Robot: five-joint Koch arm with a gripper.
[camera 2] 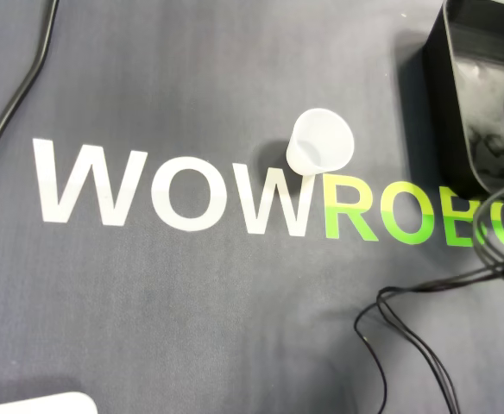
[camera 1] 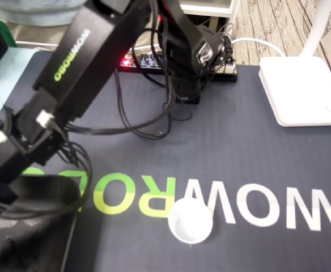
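A small white plastic cup [camera 1: 191, 220] stands upright on the dark mat, on the last W of the white lettering. From overhead the cup [camera 2: 319, 142] looks empty and sits just left of the green letters. The black arm [camera 1: 75, 62] reaches from its base [camera 1: 186, 85] down to the lower left of the fixed view, over a black bin [camera 2: 459, 86]. Its far end runs out of the picture among cables, and no fingertips show in either view. The cup stands apart from the arm.
A white lamp base [camera 1: 301, 90] sits at the right of the fixed view, and its corner [camera 2: 36, 404] shows overhead. Loose black cables [camera 1: 148, 127] trail over the mat near the arm's base, and more cables [camera 2: 416, 345] lie below the bin. A circuit board with a red light [camera 1: 132, 59] sits behind.
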